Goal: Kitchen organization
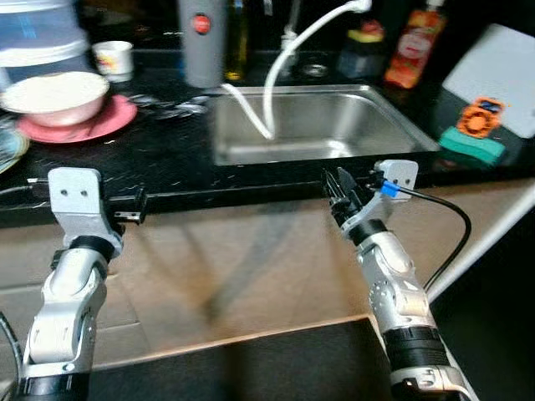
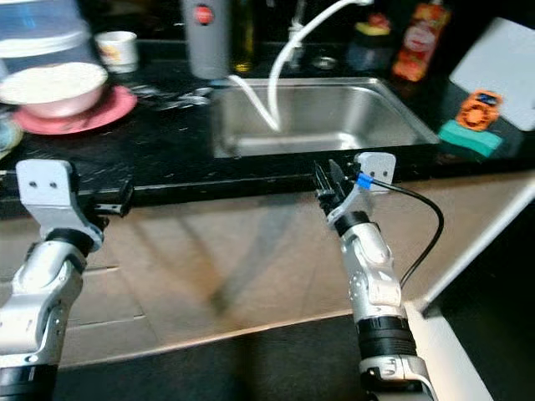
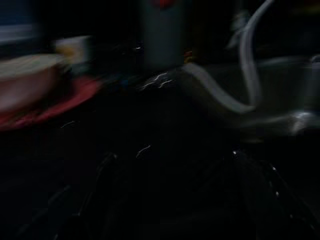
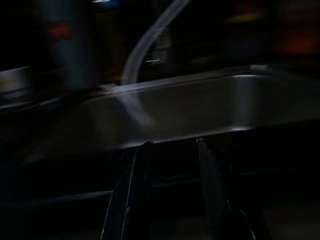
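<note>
Right wrist view: right gripper (image 4: 167, 192) fingers parted, empty, sink (image 4: 200, 107) beyond.

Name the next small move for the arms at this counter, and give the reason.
Probably move the right hand in over the black counter edge. Both hands hang in front of it, above the top, holding nothing, while the sink and the bowl lie farther in.

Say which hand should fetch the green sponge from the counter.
Right, probably. The right hand hangs at the counter edge before the sink, with the green sponge on that side; the left hand is far across.
</note>
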